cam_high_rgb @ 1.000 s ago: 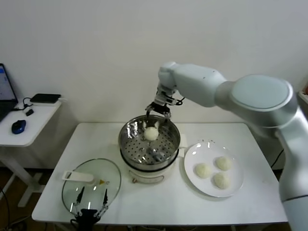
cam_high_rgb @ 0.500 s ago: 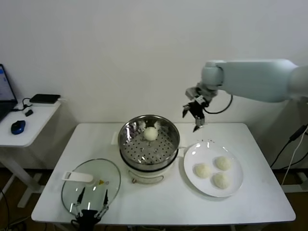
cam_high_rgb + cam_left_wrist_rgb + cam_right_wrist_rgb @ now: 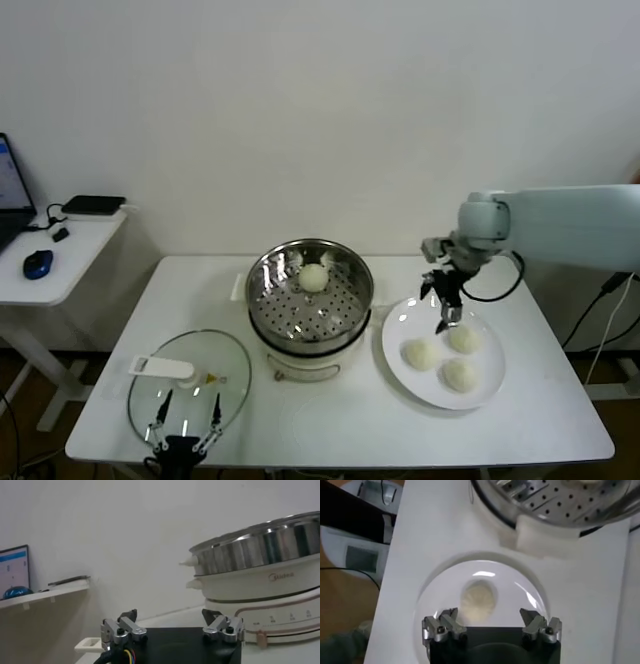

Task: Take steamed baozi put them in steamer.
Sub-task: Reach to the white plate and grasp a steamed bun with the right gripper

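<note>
White table (image 3: 330, 420), steamer (image 3: 311, 300) standing near its middle, glass lid (image 3: 190, 385) flat at the front left, white plate (image 3: 400, 362) just to the right of the steamer

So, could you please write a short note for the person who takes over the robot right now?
Right gripper: open, empty, above the plate, near the far bun.
Left gripper: open, empty, parked low at the front of the table, over the near edge of the glass lid.
Done: one bun lies in the steamer.
Left: three buns on the plate, the other two being the left one and the near one, to move into the steamer.
</note>
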### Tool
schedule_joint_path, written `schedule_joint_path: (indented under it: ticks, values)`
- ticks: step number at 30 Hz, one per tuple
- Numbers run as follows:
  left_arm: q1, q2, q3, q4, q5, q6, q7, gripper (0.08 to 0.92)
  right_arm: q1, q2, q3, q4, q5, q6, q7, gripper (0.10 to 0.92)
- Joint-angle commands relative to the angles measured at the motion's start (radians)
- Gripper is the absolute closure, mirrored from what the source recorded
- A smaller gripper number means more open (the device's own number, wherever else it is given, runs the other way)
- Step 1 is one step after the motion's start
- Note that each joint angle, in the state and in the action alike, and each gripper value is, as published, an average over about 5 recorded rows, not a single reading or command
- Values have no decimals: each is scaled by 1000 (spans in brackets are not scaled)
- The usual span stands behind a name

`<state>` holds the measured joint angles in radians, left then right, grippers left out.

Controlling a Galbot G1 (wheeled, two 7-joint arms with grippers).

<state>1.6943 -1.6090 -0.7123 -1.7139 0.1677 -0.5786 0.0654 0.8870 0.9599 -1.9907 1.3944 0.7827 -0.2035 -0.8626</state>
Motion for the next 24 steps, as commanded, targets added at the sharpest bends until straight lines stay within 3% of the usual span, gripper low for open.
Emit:
schedule_joint_path:
  ticks: [1,24]
  values:
    - [1,-6,-1,5,0,-1,-1,177,-139,-58,32,47,-95,-83,78,203]
    - [-8,-7,-11,23,5,-5,-2,177,-410,2,201,-151,-198,-85,134,203]
